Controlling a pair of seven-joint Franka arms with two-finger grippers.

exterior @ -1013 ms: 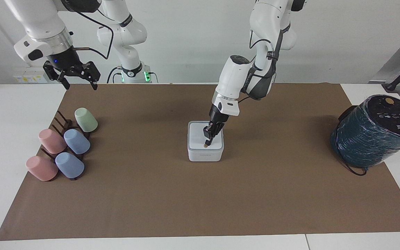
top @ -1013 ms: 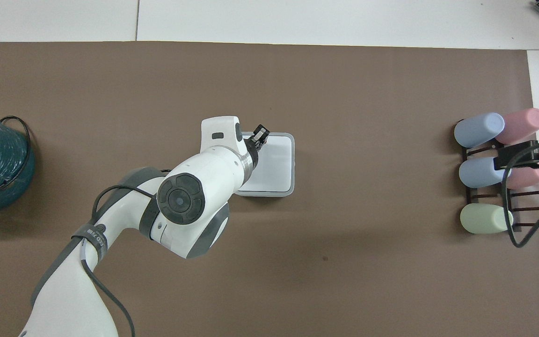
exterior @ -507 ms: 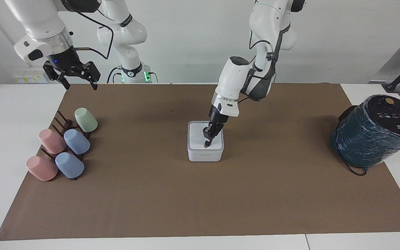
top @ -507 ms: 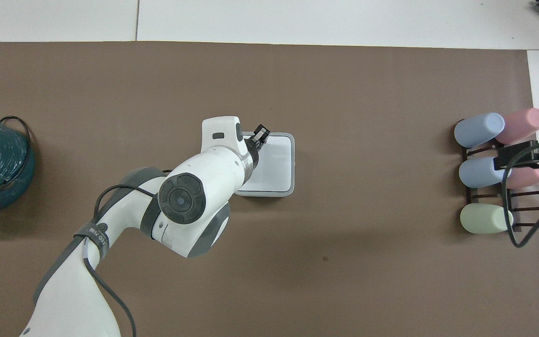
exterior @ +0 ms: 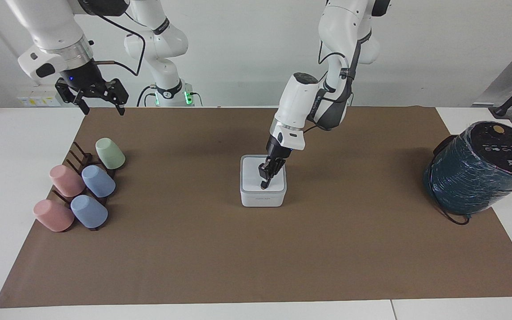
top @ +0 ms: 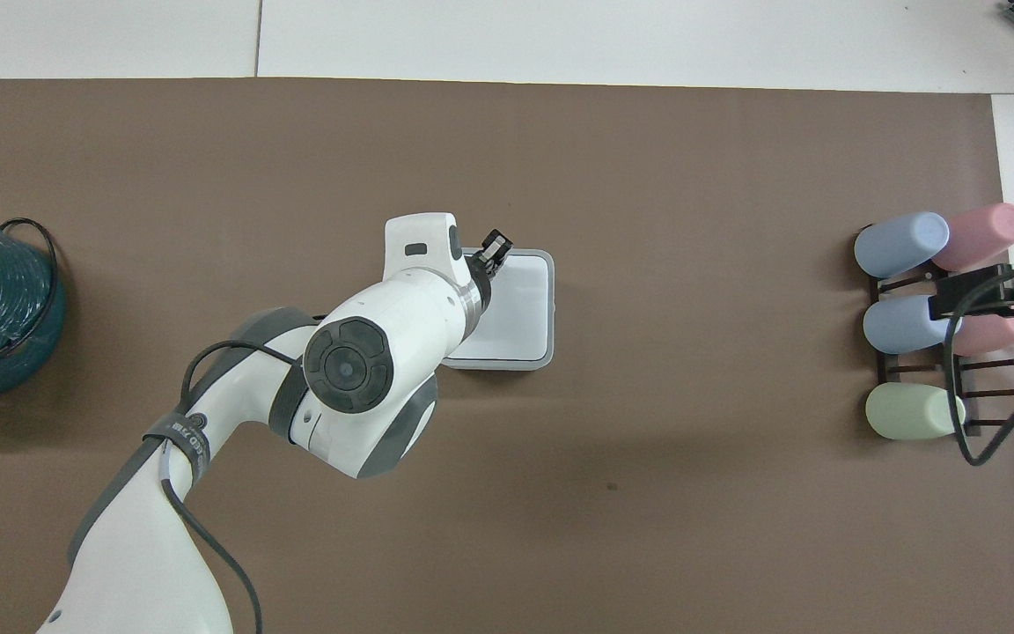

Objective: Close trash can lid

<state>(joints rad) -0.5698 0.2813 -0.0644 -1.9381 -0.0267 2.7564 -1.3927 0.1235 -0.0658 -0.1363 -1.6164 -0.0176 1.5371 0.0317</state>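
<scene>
Since 1 s ago my left gripper (exterior: 263, 185) barely shifts; fingers together, holding nothing, tip on lid (exterior: 256, 177). Press straight down, then lift. Right gripper (exterior: 100, 100) waits, open.

White arms, grey joints, black cables

- Both views are evenly and brightly lit from above.
- Soft, faint shadows are cast on the brown mat (exterior: 194, 249) beside the cups (exterior: 98, 181) and the wrapped roll (exterior: 478, 171).
- No glare or blur is seen.
</scene>
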